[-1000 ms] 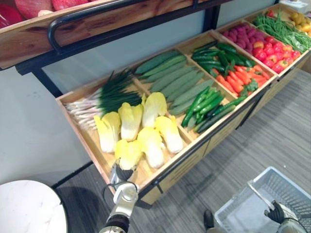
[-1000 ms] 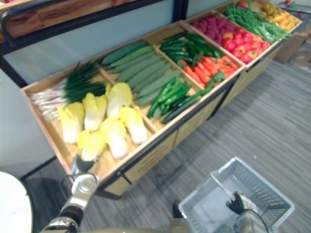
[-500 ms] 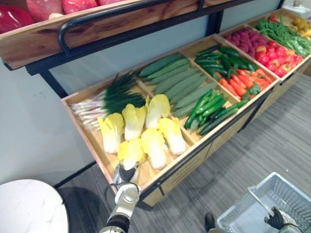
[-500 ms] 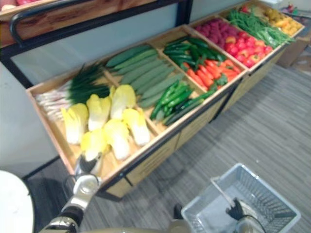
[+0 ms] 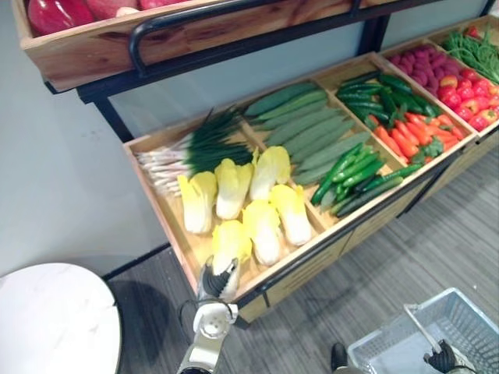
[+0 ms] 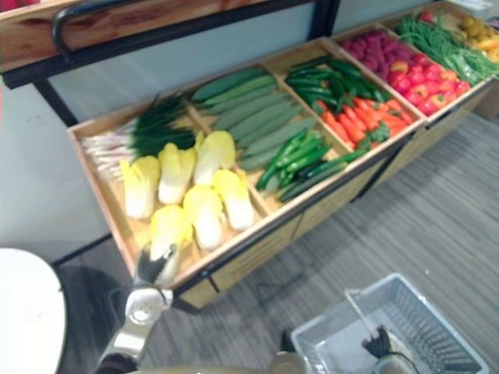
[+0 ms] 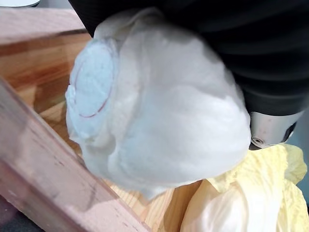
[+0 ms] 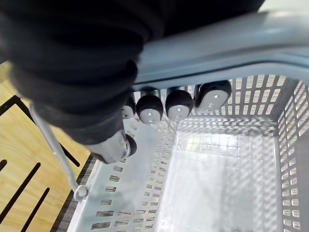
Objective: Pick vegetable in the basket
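Cabbage pick: left robot hand [image 5: 217,279] at the bin [image 5: 158,212], right robot hand [image 5: 442,358] on the basket [image 5: 468,301].

Item: cabbage [image 5: 228,238], yellow leaves and white base, frontmost of six, in the left compartment at lower centre of the eye views. It is at the left hand, off the wooden bottom, with its base toward the front rim. The left robot hand comes up from the bottom edge to meet that base. In the left wrist view the white base [image 7: 159,111] sits tight against the dark cover; whether the grip is closed cannot be told. Same compartment, behind: spring onions [image 5: 187,150]. Next compartment to the right: cucumbers [image 5: 306,128] and green peppers [image 5: 348,171]. The grey basket hangs at lower right above the floor [image 5: 405,257], nothing in it. The right robot hand's fingers [image 8: 179,104] are curled over its handle [image 8: 217,53].
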Robot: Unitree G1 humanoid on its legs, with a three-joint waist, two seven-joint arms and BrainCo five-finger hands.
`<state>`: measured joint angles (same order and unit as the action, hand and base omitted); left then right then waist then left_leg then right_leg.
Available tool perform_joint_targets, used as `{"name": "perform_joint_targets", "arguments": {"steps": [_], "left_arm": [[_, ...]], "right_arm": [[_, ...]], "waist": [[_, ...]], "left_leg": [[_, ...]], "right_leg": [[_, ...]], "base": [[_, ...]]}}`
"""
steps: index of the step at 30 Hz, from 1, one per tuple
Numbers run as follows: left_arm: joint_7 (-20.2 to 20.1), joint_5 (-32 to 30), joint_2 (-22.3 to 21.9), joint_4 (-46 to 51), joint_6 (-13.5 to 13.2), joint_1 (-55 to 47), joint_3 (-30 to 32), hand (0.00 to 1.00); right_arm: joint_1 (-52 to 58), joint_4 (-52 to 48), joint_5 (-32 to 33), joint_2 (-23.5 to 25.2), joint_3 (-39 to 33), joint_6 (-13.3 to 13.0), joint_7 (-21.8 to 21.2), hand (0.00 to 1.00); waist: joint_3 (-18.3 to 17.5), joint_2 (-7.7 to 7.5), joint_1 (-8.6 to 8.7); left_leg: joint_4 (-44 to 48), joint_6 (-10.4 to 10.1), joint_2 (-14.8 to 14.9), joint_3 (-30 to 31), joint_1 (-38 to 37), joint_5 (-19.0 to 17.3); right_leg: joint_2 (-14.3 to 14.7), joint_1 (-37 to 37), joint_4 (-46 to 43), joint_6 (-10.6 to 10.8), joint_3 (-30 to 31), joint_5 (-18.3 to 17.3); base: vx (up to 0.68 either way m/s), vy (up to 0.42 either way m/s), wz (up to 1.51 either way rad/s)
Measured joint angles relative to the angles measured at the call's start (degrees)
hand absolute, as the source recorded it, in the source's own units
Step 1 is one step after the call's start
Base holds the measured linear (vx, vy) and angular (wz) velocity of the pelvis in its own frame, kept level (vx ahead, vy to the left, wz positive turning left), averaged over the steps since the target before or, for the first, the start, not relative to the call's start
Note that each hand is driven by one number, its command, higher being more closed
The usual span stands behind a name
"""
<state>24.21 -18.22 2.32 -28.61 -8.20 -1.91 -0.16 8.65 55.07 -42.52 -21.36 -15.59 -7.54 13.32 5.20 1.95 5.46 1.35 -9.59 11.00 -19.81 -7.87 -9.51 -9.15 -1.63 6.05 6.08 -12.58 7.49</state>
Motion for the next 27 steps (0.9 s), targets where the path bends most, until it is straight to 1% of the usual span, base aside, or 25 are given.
{"name": "perform_joint_targets", "arguments": {"steps": [4, 8, 11, 12, 14, 17, 20, 24, 26, 27], "left_arm": [[0.0, 0.0, 0.0, 5.3, 0.0, -2.6, 1.3, 1.0], [0.2, 0.1, 0.0, 8.9, 0.1, -4.4, 4.7, 1.0], [0.6, 0.1, 0.1, 11.8, 0.1, -5.2, 8.0, 1.0], [0.8, 0.1, 0.1, 12.2, 0.2, -5.2, 8.6, 1.0], [1.7, 0.1, 0.1, 14.0, 0.3, -5.2, 9.8, 1.0], [2.4, 0.1, 0.1, 16.3, 1.1, -5.2, 10.7, 1.0], [3.0, 0.1, 0.1, 20.0, 1.4, -5.2, 13.0, 1.0], [5.1, -0.6, 0.1, 28.7, 1.4, -5.2, 15.3, 1.0], [5.6, -0.7, 0.1, 35.5, 1.3, -5.2, 14.3, 1.0], [5.8, -0.7, 0.1, 36.9, 1.2, -5.2, 13.7, 1.0]], "right_arm": [[-0.1, 0.5, 0.0, 0.6, -1.1, 0.2, 0.0, 1.0], [-0.9, 2.0, -0.1, 1.2, -2.0, 0.6, 0.0, 1.0], [-1.3, 2.1, -0.2, 1.1, -2.5, 0.6, 0.0, 1.0], [-1.4, 2.1, -0.2, 1.1, -2.6, 0.7, 0.0, 1.0], [-1.7, 2.1, -0.2, 1.1, -3.1, 0.7, -0.1, 1.0], [-1.8, 2.2, -0.2, 1.1, -4.3, 0.7, -0.1, 1.0], [-2.0, 2.5, -0.2, 1.0, -5.3, 0.7, -0.1, 1.0], [-3.4, 3.4, -0.2, 0.0, -6.4, 0.9, -0.3, 1.0], [-3.8, 2.5, -0.2, -1.6, -6.1, 0.5, -1.0, 1.0], [-3.9, 1.7, -0.2, -2.1, -5.5, 0.5, -1.5, 1.0]], "waist": [[-0.4, -0.56, -0.98], [-1.1, -0.96, -1.04], [-1.4, -1.67, -1.33], [-1.5, -1.76, -1.35], [-1.7, -2.13, -1.34], [-2.1, -2.32, -1.28], [-2.5, -2.47, -1.14], [-2.5, -2.44, -1.18], [-2.5, -2.39, -1.18], [-2.5, -2.32, -1.18]], "left_leg": [[0.0, 0.3, -0.3, 1.1, 0.9, 0.5], [-0.1, 0.4, -0.3, 3.0, 1.8, 1.2], [-0.1, 0.4, -0.4, 3.4, 1.9, 1.5], [-0.1, 0.5, -0.4, 3.4, 1.9, 1.5], [-0.1, 0.6, -0.5, 3.4, 1.9, 1.6], [-0.1, 0.7, -0.7, 3.8, 2.5, 1.7], [-0.1, 0.8, -0.7, 4.4, 2.6, 1.8], [0.0, 0.8, -0.8, 3.0, 1.5, 1.8], [0.0, 0.8, -1.0, 1.3, 1.0, 1.8], [0.0, 0.7, -1.1, 0.5, 0.6, 1.8]], "right_leg": [[-0.5, -0.1, 0.0, 0.1, -1.0, 0.1], [-0.7, -0.1, 0.0, 0.1, -2.8, 0.1], [-0.8, 0.1, 0.0, 0.2, -3.2, 0.2], [-0.8, 0.2, 0.0, -0.1, -3.3, 0.4], [-1.0, 0.2, 0.0, -0.1, -3.3, 0.5], [-1.1, 0.2, 0.0, -0.1, -3.5, 0.5], [-1.2, 0.2, 0.0, -0.1, -3.8, 0.5], [-1.1, 0.2, 0.0, -0.5, -2.5, 0.9], [-1.0, -0.5, 0.0, -0.2, -0.4, 1.2], [-0.9, -0.9, 0.0, -0.3, 0.6, 1.4]], "base": [[-0.04, -0.031, 0.16], [-0.04, -0.038, 0.22], [-0.03, -0.023, 0.11], [-0.04, -0.016, 0.02], [-0.04, -0.008, 0.01], [-0.04, -0.009, 0.06], [-0.01, -0.009, 0.05], [0.0, -0.003, -0.12], [-0.02, -0.001, -0.37], [-0.04, -0.01, -0.72]]}}
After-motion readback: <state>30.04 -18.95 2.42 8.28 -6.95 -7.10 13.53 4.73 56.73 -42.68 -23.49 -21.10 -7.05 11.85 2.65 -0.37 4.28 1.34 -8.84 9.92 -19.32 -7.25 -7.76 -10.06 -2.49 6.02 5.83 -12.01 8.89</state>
